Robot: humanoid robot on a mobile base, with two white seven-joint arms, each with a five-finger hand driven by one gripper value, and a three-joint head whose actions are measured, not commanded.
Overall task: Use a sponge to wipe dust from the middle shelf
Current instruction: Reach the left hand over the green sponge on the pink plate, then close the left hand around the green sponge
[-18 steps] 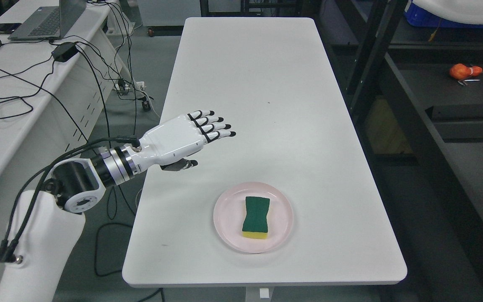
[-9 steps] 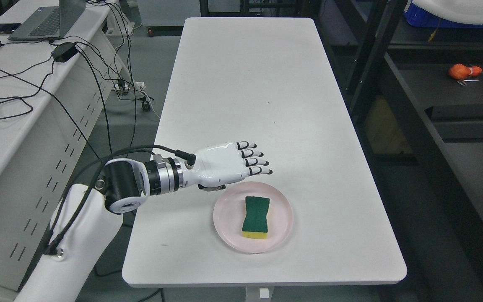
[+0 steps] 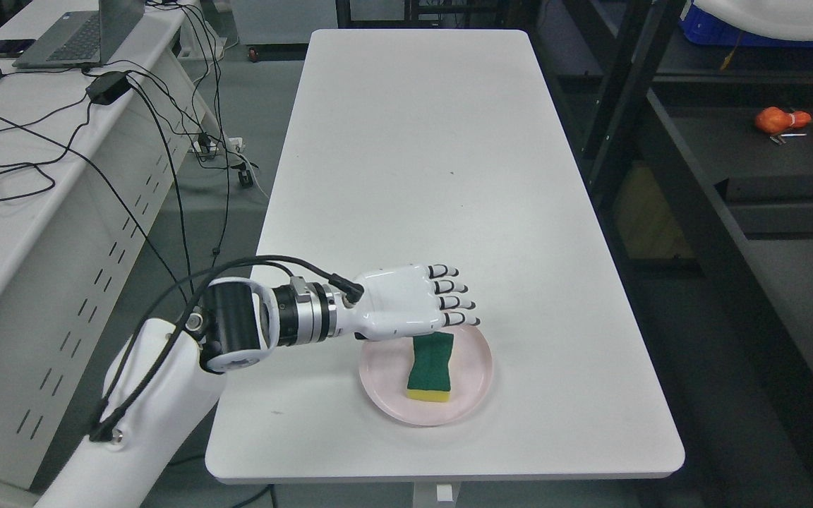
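Low in the frame's centre, the sponge (image 3: 430, 368) lies on a pink plate (image 3: 385, 370). The left hand (image 3: 413, 300) hovers over its far end, fingers extended, holding nothing. Probably light and squashy; pinch its narrow waist.

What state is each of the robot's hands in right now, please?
Left hand: open, fingers extended above the sponge on the pink plate, holding nothing.
Right hand: not in view.
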